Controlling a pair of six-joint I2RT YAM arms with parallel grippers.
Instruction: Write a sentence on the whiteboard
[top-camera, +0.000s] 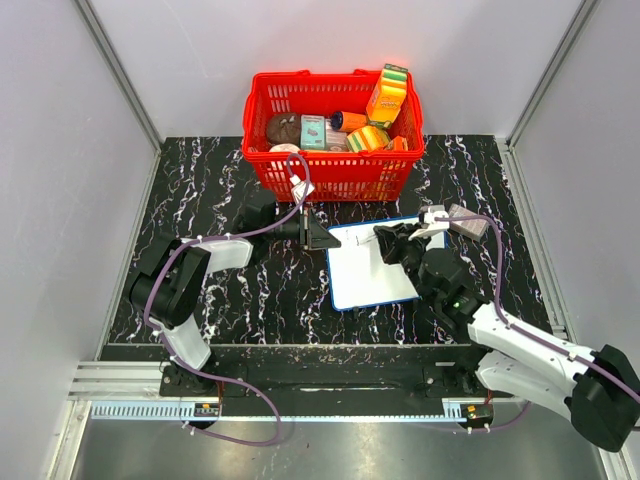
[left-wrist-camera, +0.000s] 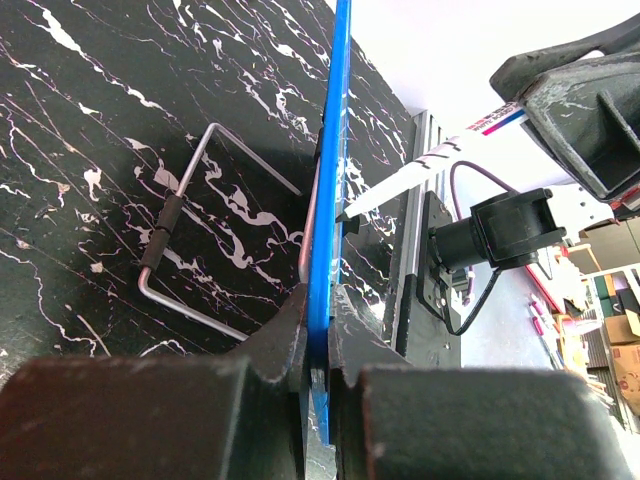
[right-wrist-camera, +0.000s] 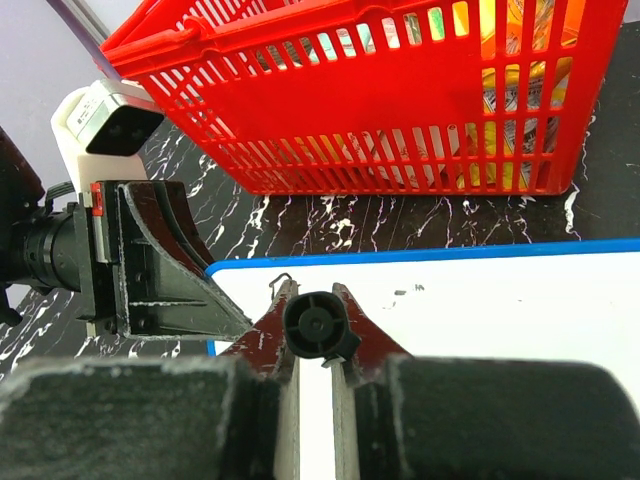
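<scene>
From above, my left pincer (top-camera: 328, 242) bites the left edge of the whiteboard (top-camera: 372, 272), which sits on the table (top-camera: 215, 190) between my two pincers. The right pincer (top-camera: 382, 238) hangs over the board's far end, and the basket (top-camera: 340, 178) stands just beyond both. On the left wrist camera, the jaws are closed tight on the board's blue rim. A wire stand (left-wrist-camera: 190, 250) lies on one side of them, and on the other a marker (left-wrist-camera: 430, 165) slants in with its tip at the board face. On the right wrist camera, the right pincer is shut around the marker's barrel, seen end-on. The white board spreads ahead and to the right of it, with small dark specks (right-wrist-camera: 403, 293) too faint to read.
</scene>
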